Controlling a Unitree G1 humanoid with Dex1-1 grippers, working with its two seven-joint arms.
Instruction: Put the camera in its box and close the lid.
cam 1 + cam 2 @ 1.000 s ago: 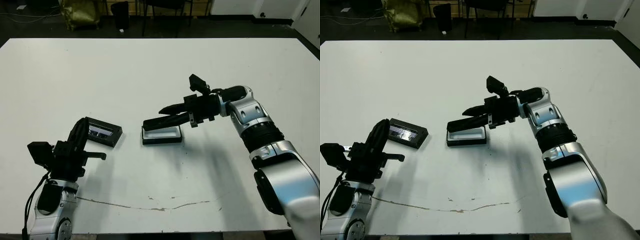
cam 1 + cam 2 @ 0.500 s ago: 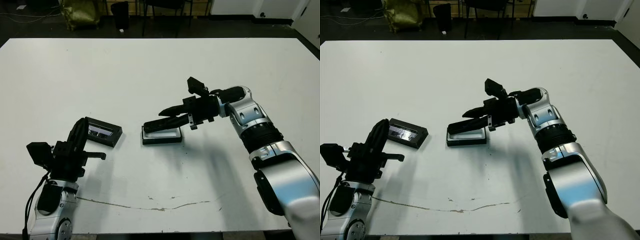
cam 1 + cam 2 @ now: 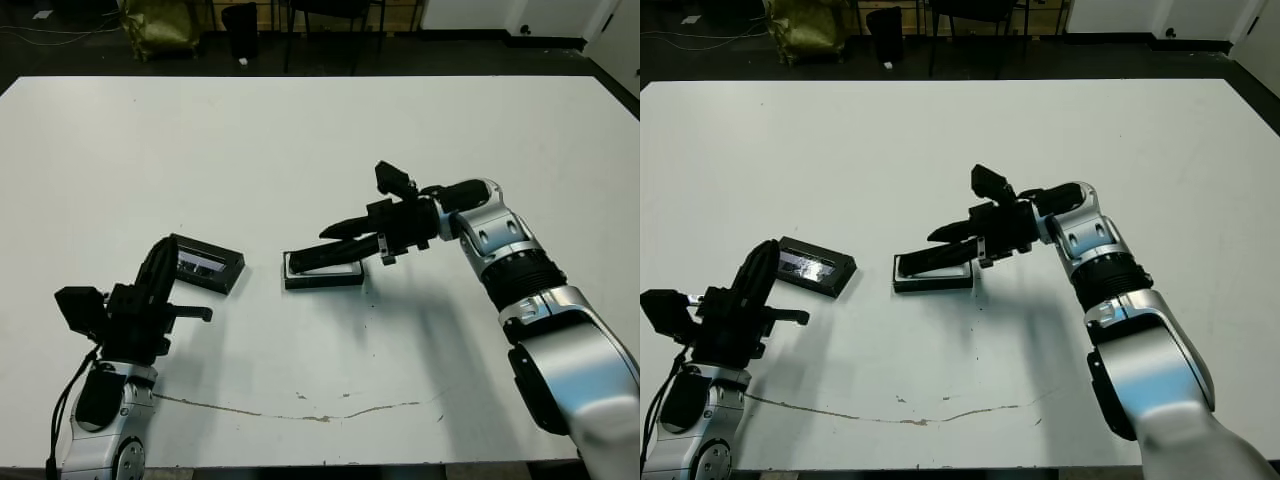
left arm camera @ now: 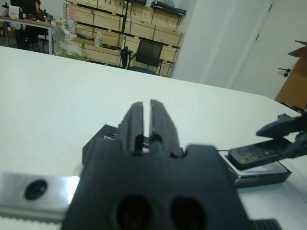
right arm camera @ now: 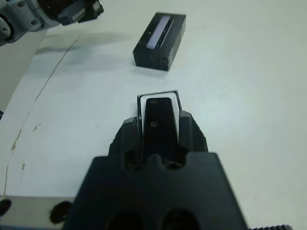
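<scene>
My right gripper (image 3: 345, 240) held the camera (image 5: 160, 125) clamped between its two fingers, the bar lying lengthwise just over the box (image 3: 322, 273) with its far end dipping toward the white lining. In the right wrist view the camera lined up with the tray, and the box's white rim showed past its tip. I judged the camera was not yet seated: it still sat in my grip, tilted rather than flat inside. My left gripper (image 4: 143, 125) had its fingers drawn together on nothing, waiting near the worktop (image 3: 300, 140) edge. The lid (image 3: 206, 263) lay flat just beyond it, well apart from the box, its shiny strip facing up. So the placing was nearly done; releasing, fetching the lid and closing remained.
</scene>
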